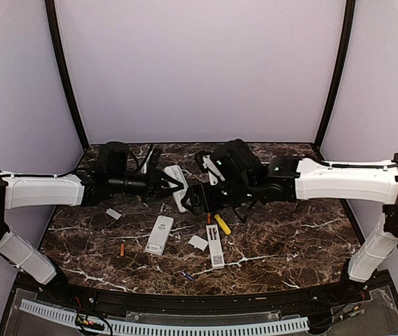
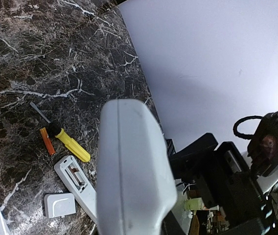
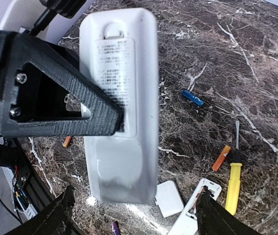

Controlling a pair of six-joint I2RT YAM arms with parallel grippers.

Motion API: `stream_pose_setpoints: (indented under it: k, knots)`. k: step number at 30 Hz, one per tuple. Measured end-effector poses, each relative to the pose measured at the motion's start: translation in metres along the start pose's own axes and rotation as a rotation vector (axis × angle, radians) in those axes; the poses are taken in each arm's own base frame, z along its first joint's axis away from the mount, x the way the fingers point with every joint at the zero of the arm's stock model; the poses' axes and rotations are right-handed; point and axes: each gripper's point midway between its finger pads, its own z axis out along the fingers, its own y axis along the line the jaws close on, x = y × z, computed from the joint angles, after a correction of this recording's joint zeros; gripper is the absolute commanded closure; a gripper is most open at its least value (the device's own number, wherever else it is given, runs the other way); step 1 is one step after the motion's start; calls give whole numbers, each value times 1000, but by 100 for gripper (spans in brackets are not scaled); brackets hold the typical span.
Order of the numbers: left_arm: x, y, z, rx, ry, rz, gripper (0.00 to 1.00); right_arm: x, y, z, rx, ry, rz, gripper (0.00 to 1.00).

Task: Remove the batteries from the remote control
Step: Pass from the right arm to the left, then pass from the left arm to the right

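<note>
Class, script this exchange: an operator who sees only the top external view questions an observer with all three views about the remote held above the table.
Operator: The left gripper holds the raised remote. Is its battery compartment open?
Observer: No. Its back faces the right wrist camera, and the labelled cover looks shut.
Operator: What is the right gripper doing?
Observer: Its jaws stand wide open on either side of the remote's near end, apart from it.

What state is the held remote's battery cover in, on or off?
On: the right wrist view shows the labelled cover closed flush on the back of the remote, no compartment exposed.
</note>
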Motion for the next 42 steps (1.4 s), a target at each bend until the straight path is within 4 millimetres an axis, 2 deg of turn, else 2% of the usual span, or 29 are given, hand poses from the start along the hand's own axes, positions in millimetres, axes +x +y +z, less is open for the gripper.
stream_pose_setpoints:
  k: [3, 6, 9, 12, 17, 22, 29, 33, 34, 38, 39, 42]
  knots:
    - [6, -3, -3, 0, 35, 73, 96, -7, -3, -26, -43, -35, 21, 10]
    - [18, -12, -6, 31, 115, 166, 94, -27, -8, -55, -130, -97, 45, 10]
    - [32, -19, -10, 68, 195, 246, 94, -46, -9, -72, -223, -144, 56, 13]
    - [48, -30, -15, 112, 281, 317, 93, -54, 2, -79, -333, -150, 38, 16]
    - [70, -52, -21, 192, 375, 405, 94, -40, 29, -72, -500, -66, 5, 25]
    - [92, -71, -21, 264, 446, 447, 94, -17, 44, -54, -598, 47, 12, 41]
    - [97, -76, -24, 294, 469, 451, 95, -10, 68, -61, -705, 84, 8, 70]
    - [100, -81, -27, 324, 480, 462, 94, -12, 74, -66, -744, 82, 8, 96]
    - [101, -84, -29, 342, 486, 467, 91, -12, 77, -69, -769, 81, -3, 100]
    - [101, -91, -35, 361, 479, 482, 55, -16, 82, -75, -808, 51, -21, 100]
    - [99, -91, -34, 348, 466, 487, 41, -17, 81, -75, -801, 44, -10, 100]
    - [91, -94, -31, 328, 411, 501, 20, -18, 72, -69, -752, 8, 26, 100]
